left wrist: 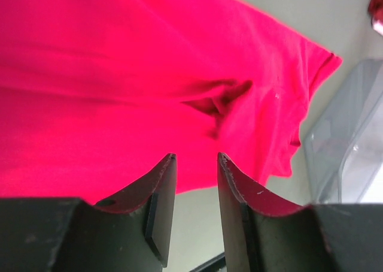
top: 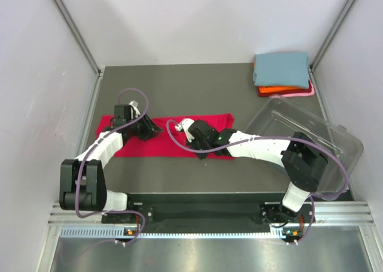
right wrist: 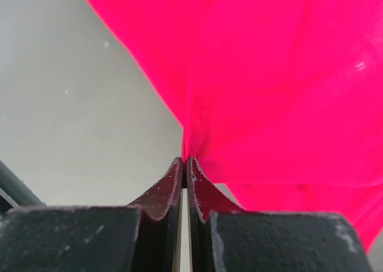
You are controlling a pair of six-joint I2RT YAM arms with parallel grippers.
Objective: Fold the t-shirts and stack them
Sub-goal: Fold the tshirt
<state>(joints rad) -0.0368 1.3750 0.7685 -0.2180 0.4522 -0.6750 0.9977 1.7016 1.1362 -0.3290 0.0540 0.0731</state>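
Note:
The crimson red t-shirt (top: 173, 141) lies as a long flat strip across the middle of the table. My left gripper (top: 148, 129) hangs over its left part, open and empty; in the left wrist view (left wrist: 196, 158) the red cloth (left wrist: 119, 74) lies beyond the parted fingers. My right gripper (top: 197, 146) is at the strip's near edge, right of centre. The right wrist view shows it (right wrist: 185, 160) shut on a pinched fold of the red cloth (right wrist: 269, 74). The blue-grey t-shirt (top: 280, 68) lies folded on the orange one (top: 275, 91) and the pale pink one (top: 301, 94) at the back right.
A clear plastic tub (top: 311, 131) lies tilted at the right, close to the red shirt's right end; it also shows in the left wrist view (left wrist: 353, 152). Grey walls close in the table at the left, back and right.

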